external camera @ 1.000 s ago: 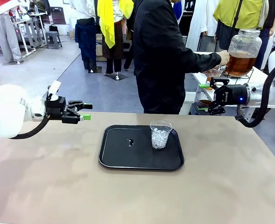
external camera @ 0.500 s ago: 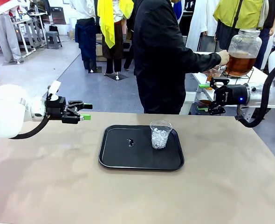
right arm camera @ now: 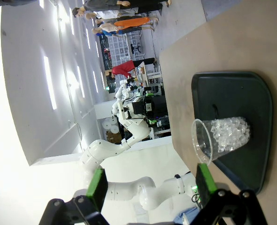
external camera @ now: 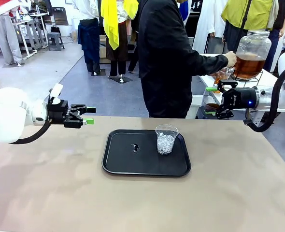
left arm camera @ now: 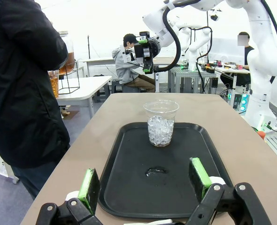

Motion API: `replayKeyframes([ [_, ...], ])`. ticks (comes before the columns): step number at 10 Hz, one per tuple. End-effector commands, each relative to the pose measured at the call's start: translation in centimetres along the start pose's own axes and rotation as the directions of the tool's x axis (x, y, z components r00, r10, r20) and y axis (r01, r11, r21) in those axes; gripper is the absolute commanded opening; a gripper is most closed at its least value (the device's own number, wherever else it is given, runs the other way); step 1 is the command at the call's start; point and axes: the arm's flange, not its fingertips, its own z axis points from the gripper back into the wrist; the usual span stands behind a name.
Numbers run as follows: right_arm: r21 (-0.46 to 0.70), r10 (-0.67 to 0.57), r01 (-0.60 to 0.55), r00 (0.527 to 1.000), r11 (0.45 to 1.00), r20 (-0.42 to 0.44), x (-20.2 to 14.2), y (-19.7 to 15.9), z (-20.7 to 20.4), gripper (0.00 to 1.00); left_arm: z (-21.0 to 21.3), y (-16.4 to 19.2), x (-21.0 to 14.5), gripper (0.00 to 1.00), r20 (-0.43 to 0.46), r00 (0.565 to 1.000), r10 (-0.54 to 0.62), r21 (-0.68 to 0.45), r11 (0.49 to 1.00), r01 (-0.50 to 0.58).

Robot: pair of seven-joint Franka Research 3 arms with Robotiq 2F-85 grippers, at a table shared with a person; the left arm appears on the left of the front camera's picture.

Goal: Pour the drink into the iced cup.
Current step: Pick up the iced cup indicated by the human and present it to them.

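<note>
Both claws are released and hold nothing: my left claw (external camera: 90, 115) hovers over the desk's (external camera: 60, 193) far left, my right claw (external camera: 210, 100) over its far right. Between them the iced cup (external camera: 166, 140) stands upright on the black tray (external camera: 125, 164). The drink (external camera: 249, 66) sits in the glass dispenser jar (external camera: 253, 47) on a side table, with the person's hand (external camera: 231, 59) against the jar.
</note>
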Motion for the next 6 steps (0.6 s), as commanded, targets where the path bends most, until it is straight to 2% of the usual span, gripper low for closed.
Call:
replayKeyframes([
  [1,-0.008,0.005,-0.005,1.000,1.000,0.010,-0.03,0.20,0.00,1.00,-0.08,0.14,0.18,1.00,-0.005,1.000,0.010,0.004,1.000,-0.010],
  [6,-0.008,0.005,-0.005,1.000,1.000,0.010,-0.03,0.20,0.00,1.00,-0.08,0.14,0.18,1.00,-0.005,1.000,0.010,0.004,1.000,-0.010],
])
